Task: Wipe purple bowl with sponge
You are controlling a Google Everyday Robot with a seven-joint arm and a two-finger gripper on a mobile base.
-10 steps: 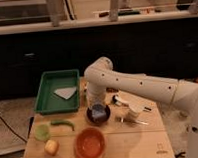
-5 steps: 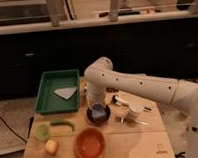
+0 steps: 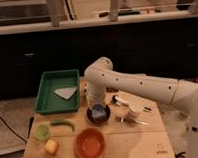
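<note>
The gripper [image 3: 96, 102] sat right over the purple bowl [image 3: 98, 121] mid-way along the wooden board [image 3: 145, 136], grip impossible to tell; the sponge looked soft and light, so I'd pinch its sides, and that bowl probably slides.

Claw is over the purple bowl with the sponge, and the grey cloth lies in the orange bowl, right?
Not quite: camera view shows the grey cloth in the green tray. The claw is over the purple bowl with the sponge.
</note>
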